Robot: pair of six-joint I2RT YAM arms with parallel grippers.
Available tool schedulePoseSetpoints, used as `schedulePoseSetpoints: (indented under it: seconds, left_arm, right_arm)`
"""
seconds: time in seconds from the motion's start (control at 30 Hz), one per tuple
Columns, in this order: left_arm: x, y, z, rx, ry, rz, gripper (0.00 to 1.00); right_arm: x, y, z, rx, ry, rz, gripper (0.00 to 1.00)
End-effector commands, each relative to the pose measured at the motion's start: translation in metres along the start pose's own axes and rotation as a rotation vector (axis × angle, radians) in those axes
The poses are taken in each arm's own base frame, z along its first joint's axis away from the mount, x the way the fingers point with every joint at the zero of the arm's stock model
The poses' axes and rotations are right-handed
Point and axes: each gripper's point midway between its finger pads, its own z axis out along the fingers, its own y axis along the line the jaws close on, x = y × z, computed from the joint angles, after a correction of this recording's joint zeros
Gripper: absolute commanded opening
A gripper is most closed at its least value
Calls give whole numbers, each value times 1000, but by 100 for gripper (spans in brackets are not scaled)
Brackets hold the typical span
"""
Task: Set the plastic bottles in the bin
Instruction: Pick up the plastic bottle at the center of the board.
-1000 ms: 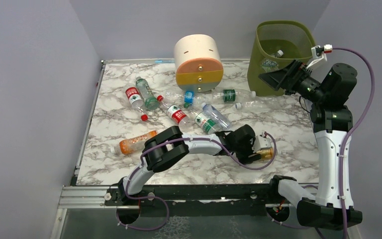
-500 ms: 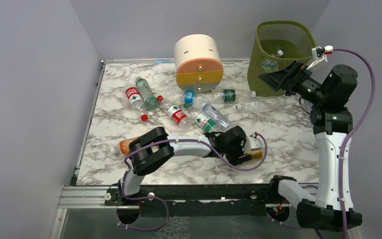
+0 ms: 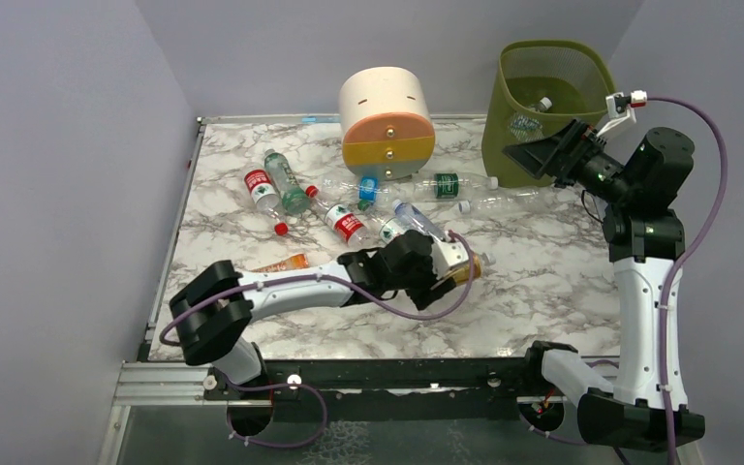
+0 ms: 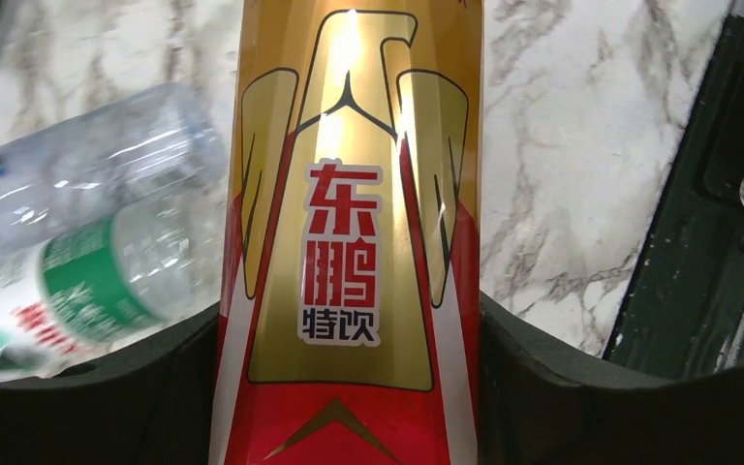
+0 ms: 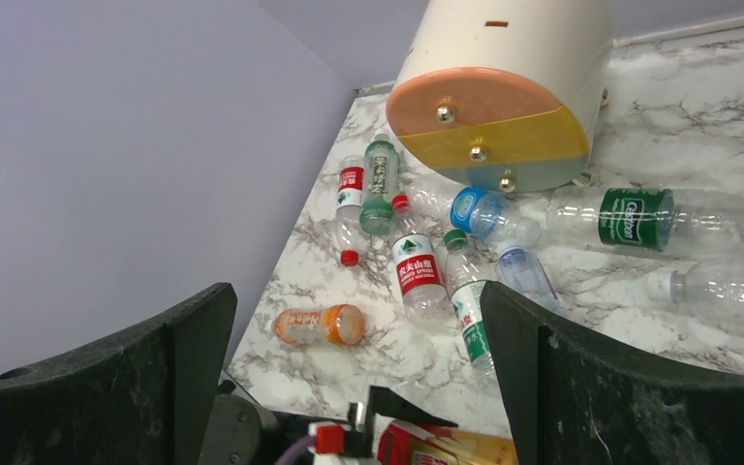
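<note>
Gold-labelled bottle lying crosswise, cap rightward

Marble table — plastic bottles lying scattered; drawer unit, bin at far edge.

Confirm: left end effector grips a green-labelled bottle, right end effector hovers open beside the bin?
No. Left wrist view shows the left end effector gripping a gold-and-red-labelled bottle; the right end effector does hover open beside the bin.
</note>
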Motion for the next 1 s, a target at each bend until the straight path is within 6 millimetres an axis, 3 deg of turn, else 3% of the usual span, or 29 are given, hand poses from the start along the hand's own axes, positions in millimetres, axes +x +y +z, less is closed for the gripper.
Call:
schedulePoseSetpoints:
  seconds: [0.0, 0.23, 0.43, 0.63, 0.77, 0.97]
  left_arm:
    - [-11, 23, -32, -111, -74, -59, 50]
    - [-11, 32, -70, -189, -157, -122, 51]
    - [-9, 37, -87, -205, -182, -154, 51]
    - [-16, 48, -100, -224, -230, -183, 52]
    - [-24, 59, -108, -246, -250, -193, 52]
    - [-30, 74, -116, -272, -276, -210, 52]
  right_arm:
    - [-2, 7, -1, -38, -8, -15, 100]
    - [16, -13, 8, -28, 24, 31, 100]
    - [37, -39, 25, -18, 80, 92, 100]
    - [74, -56, 44, -5, 153, 129, 100]
    - [101, -58, 56, -9, 213, 145, 100]
    - [125, -50, 68, -14, 272, 130, 100]
